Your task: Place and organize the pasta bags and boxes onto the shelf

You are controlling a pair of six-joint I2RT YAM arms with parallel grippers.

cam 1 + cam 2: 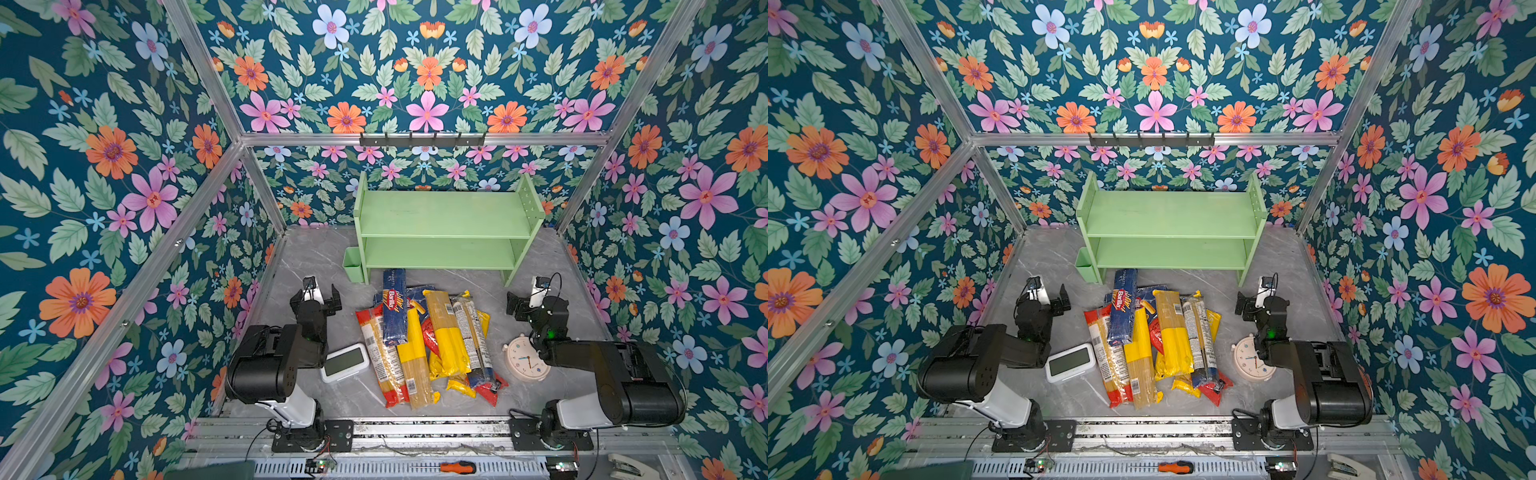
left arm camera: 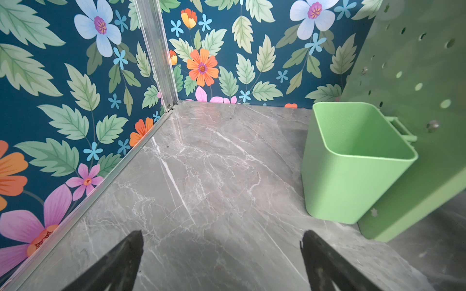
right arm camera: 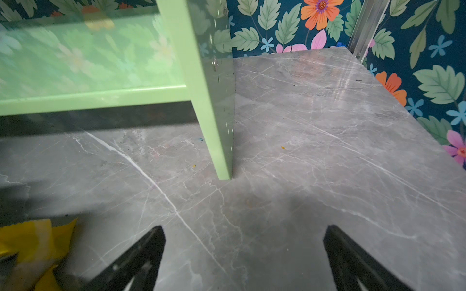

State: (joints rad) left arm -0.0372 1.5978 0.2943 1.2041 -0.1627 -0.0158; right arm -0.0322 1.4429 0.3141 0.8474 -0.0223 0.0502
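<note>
Left wrist view shows you your left gripper [image 2: 222, 235] spread wide, holding nothing, over the table [image 2: 201, 163]. Your right gripper [image 3: 243, 229] stands equally open near the shelf [image 3: 214, 100]. Between the arms, the pasta boxes [image 1: 394, 305] and bags [image 1: 446, 332] lie heaped before it.

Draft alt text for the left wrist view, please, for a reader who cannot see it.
The left gripper, open and empty, faces grey marble tabletop. An empty green cup hangs on the peg-hole side panel of the pale green shelf; floral wallpaper lines the walls behind.
</note>
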